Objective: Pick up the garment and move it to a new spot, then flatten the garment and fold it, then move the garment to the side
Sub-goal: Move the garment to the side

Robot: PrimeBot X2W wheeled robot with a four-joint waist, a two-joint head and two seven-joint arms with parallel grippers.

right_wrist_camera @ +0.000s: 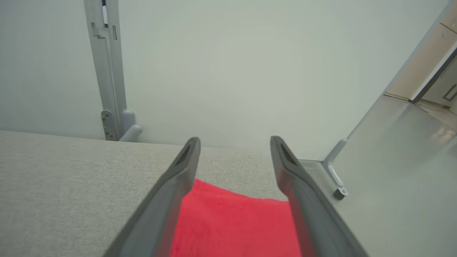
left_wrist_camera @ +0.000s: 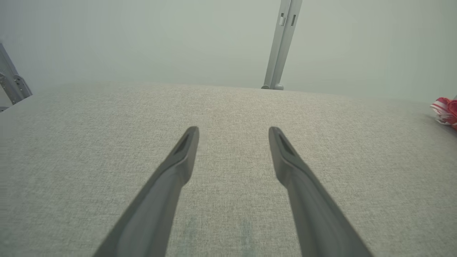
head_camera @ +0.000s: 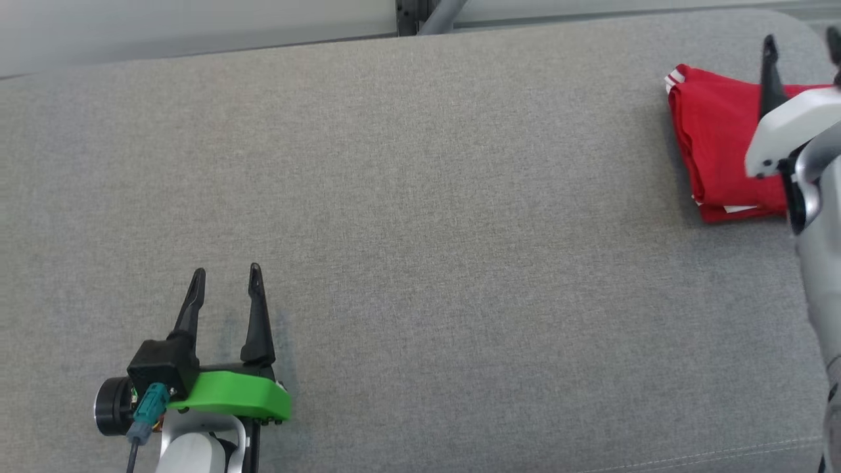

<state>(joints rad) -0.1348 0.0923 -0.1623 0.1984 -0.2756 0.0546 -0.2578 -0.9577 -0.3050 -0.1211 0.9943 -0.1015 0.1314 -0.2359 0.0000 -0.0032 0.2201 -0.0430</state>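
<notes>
Left claw [head_camera: 227,270] released, over bare grey fabric surface [head_camera: 420,230]. Right claw [head_camera: 801,49] released above folded red garment [head_camera: 716,144]; the right wrist view adds a floor bracket [right_wrist_camera: 337,178].

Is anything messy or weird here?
Nothing really stands out. The red garment lies folded at the right end of the gray cushion, white trim peeking out. The left tool and right tool are open, empty.

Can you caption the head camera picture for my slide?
Folded red garment at the right end of the grey table, right gripper open over it, left gripper open far away.
</notes>
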